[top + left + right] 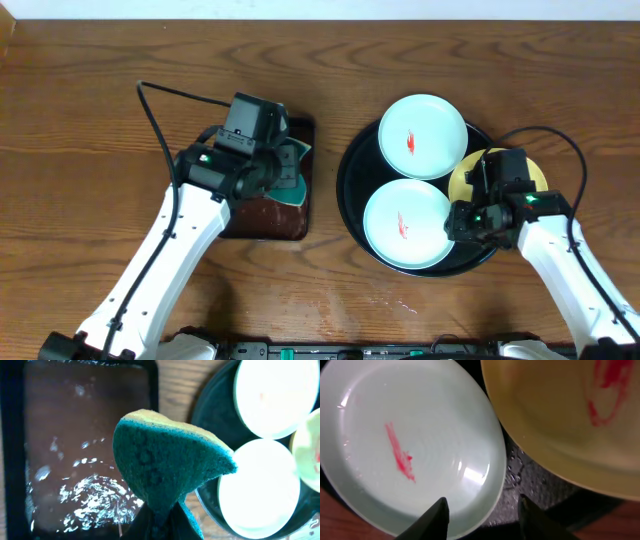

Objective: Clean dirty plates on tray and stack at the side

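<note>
The left tool [161,522] pinches a blue-green sponge [170,460] above the wet brown tray [75,420]. The right tool [484,516] hangs spread over the black tray [352,195], between the near white plate [410,450] and the yellow plate [560,425]. With the far white plate [422,135], all three lie red-smeared on that tray, on the worktop [80,120].

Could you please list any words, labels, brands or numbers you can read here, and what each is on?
None: no words, numbers or logos are readable in any view.
The red marks on the plates are smears, not lettering.
The black tray, sponge and brown tray show no print.
</note>
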`<state>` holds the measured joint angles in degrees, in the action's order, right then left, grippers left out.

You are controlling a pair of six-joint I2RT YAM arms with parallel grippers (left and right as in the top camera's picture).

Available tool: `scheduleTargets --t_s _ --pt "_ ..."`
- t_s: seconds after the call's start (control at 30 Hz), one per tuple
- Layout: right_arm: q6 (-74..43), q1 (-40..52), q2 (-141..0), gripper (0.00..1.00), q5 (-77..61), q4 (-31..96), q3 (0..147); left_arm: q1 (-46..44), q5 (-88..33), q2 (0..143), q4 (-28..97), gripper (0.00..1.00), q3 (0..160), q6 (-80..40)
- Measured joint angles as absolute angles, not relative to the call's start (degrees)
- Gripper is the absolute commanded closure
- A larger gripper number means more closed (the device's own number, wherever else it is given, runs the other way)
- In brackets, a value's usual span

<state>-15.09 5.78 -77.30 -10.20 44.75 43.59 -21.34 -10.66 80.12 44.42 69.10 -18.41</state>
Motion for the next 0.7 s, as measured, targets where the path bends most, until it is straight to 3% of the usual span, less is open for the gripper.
scheduleTargets --t_s 0.33,0.4,0.47,0.57,0.7 --pt "-17.45 5.74 -86.52 0.94 -15.66 31.73 39.29 -21.93 -10.63 80.27 44.8 0.92 74.5 -20.14" --pt "-17.78 5.74 -87.0 0.92 -16.03 30.0 39.29 -22.09 -10.66 80.27 44.66 0.92 75.4 -20.95" --pt "-17.89 5.74 -87.13 0.82 -16.45 29.3 39.29 -22.65 -10.63 80.44 44.77 0.93 75.55 -21.56" --pt "-16.23 5.74 -87.09 0.75 -18.41 29.82 39.4 -24.58 -10.66 81.89 44.8 0.92 75.57 -22.33" --pt "-13.8 5.74 -84.84 0.69 -21.54 37.21 40.36 -26.89 -10.92 84.16 44.49 0.93 75.57 -22.52"
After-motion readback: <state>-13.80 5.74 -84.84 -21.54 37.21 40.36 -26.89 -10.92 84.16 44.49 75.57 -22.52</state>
